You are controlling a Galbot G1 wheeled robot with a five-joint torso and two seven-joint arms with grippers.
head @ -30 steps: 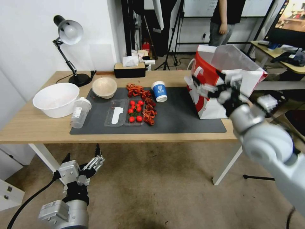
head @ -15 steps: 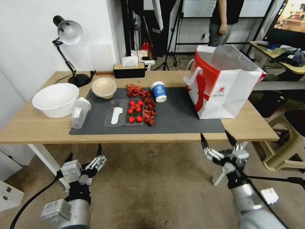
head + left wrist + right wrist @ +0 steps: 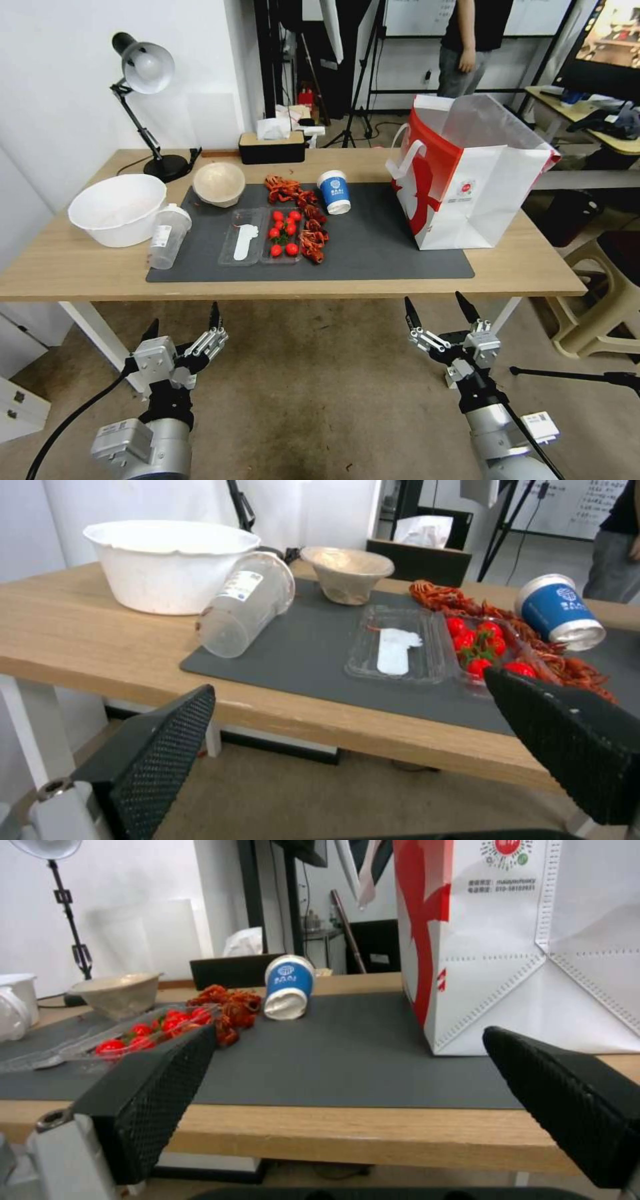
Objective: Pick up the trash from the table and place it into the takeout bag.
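— Where did things stand?

— The takeout bag [image 3: 470, 193] stood open at the tabletop's [image 3: 60, 267] right end; the paper cup [image 3: 334, 191] lay tipped on the mat [image 3: 380, 250]. I had both the right gripper [image 3: 440, 313] and left gripper [image 3: 181, 327] below the edge, fingers apart, empty.

— Your advice?

— I judged: rise clear of the edge, then straddle the cup's sides.

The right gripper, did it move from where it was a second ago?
Yes. The right gripper was up by the takeout bag and has come down below the table edge, open, over the floor.
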